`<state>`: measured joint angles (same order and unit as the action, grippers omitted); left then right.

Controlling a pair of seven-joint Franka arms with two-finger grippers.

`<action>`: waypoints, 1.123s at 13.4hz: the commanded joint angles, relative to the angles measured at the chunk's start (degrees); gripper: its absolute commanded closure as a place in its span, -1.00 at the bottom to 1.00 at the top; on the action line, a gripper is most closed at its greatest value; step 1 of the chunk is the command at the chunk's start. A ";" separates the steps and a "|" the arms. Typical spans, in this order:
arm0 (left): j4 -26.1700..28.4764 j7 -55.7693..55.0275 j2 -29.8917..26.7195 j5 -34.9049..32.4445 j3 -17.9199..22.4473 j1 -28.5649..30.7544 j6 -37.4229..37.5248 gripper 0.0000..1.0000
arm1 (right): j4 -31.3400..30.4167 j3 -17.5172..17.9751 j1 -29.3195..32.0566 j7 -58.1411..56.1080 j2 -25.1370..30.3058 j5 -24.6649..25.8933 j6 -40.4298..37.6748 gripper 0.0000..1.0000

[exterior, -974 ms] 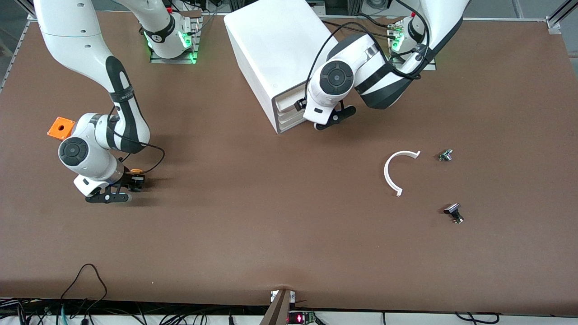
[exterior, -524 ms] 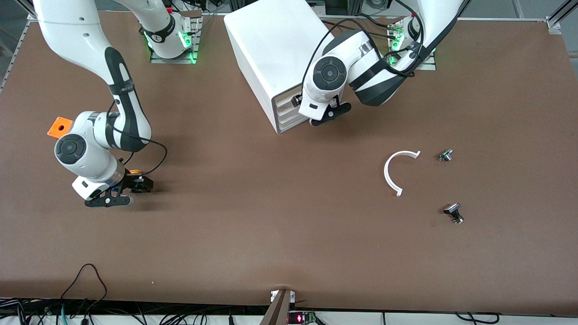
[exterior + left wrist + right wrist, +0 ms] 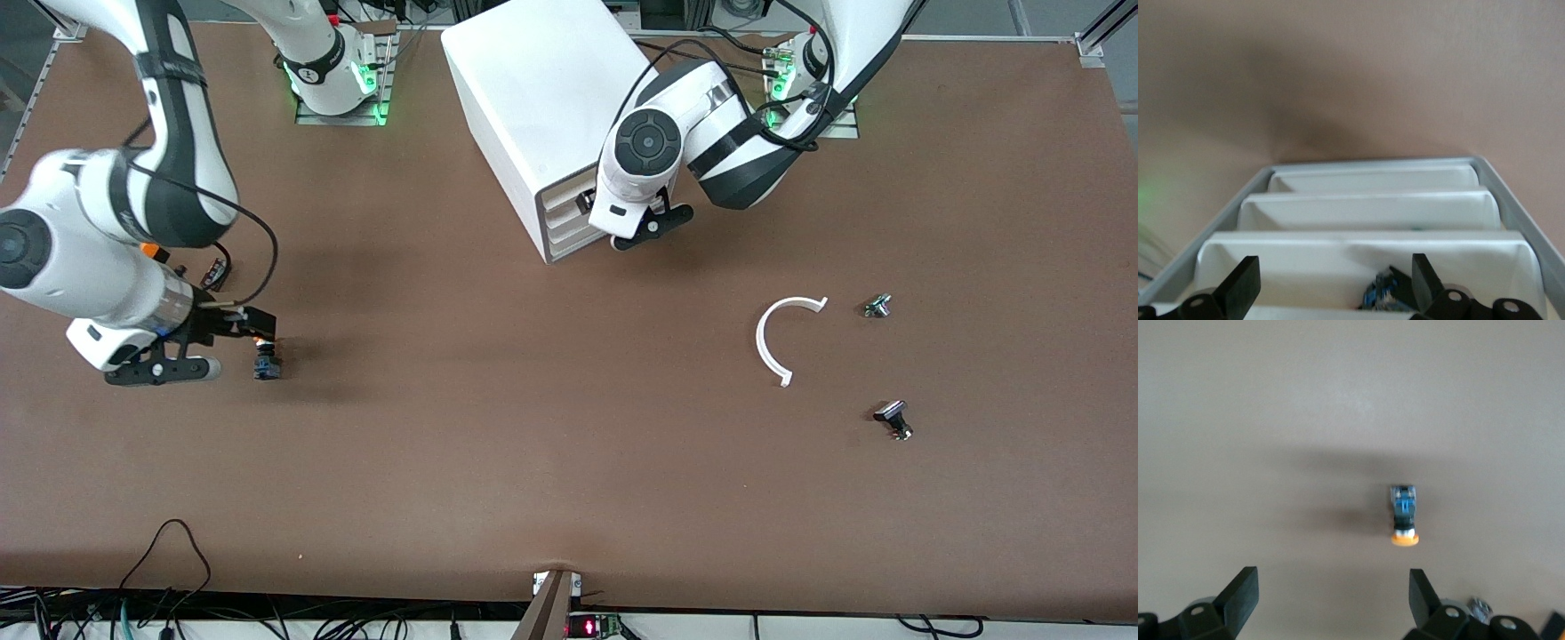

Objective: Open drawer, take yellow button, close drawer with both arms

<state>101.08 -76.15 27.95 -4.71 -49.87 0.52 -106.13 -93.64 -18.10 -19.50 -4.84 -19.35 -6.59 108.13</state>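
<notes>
Right gripper [image 3: 253,336] is up in the air over the table [image 3: 533,444] toward the right arm's end, jaws wide and holding nothing. The button [image 3: 1404,515] lies on its side on the table under that gripper, clear of both fingers [image 3: 1239,597], orange cap toward the wrist camera.

Left gripper [image 3: 589,201] sits at the cabinet [image 3: 533,98] front, jaws wide, fingers [image 3: 1241,287] straddling the top drawer [image 3: 1365,267] without gripping it. A small blue part [image 3: 1383,297] shows at the drawer edge between the fingers. Drawer fronts below look flush.

Toward the left arm's end: white arc [image 3: 775,342], two small bolt-like parts [image 3: 877,306] [image 3: 893,418]
</notes>
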 commanded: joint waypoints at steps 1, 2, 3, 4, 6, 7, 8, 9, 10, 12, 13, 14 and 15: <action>-1.40 0.47 -1.23 -2.94 -0.32 1.93 1.80 -1.00 | 8.97 -1.31 0.42 0.62 0.02 0.35 -12.02 -1.00; -2.19 2.04 -1.23 -2.94 -0.32 2.55 2.50 -1.00 | 11.43 -1.58 0.42 0.62 0.02 1.05 -15.02 -1.00; -3.07 4.49 -1.23 -3.11 -0.23 3.60 3.98 -1.00 | 13.72 -1.67 0.42 0.71 0.11 1.14 -18.19 -1.00; -4.39 7.82 -1.23 -3.90 -0.32 5.09 5.91 -1.00 | 16.01 -1.67 0.42 0.71 0.63 1.14 -20.92 -1.00; -7.29 14.85 -1.23 -4.00 -0.32 8.26 9.43 -1.00 | 19.36 -1.93 0.69 0.54 2.29 1.23 -23.92 -1.00; -8.26 17.06 -1.31 -4.08 -0.40 9.40 10.66 -1.00 | 20.67 -1.93 0.69 0.62 2.91 1.58 -25.24 -1.00; -9.66 19.26 -1.23 -4.08 -0.32 10.11 11.98 -1.00 | 22.34 -2.02 0.77 0.54 3.27 1.58 -26.38 -1.00; -10.89 22.41 -1.23 -4.08 -0.32 11.68 14.00 -1.00 | 24.27 -2.02 0.86 0.62 3.27 1.50 -27.35 -1.00; -12.38 25.75 -1.31 -4.17 -0.32 13.09 15.06 -1.00 | 25.68 -1.94 0.78 0.62 3.27 1.50 -28.32 -1.00; -15.46 31.73 -1.23 -4.87 -0.14 14.51 18.22 -1.00 | 27.54 -1.41 0.86 0.71 3.36 1.41 -29.99 -1.00; -16.17 34.11 -1.23 -7.48 -0.31 14.69 19.80 -1.00 | 27.63 -1.06 1.39 0.71 3.45 1.23 -30.00 -1.00; -16.44 37.18 -1.66 -8.55 -0.23 14.78 20.95 -1.00 | 27.72 -0.19 2.61 1.84 3.79 1.06 -30.00 -1.00; -16.61 39.73 -2.36 -8.30 0.90 14.78 21.39 -1.00 | 27.98 3.30 5.58 3.68 4.41 0.88 -30.17 -1.00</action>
<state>85.09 -41.28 27.24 -11.47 -49.70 15.49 -86.80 -67.24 -19.35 -18.22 -3.85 -15.44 -5.75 79.45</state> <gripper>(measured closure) 0.000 0.000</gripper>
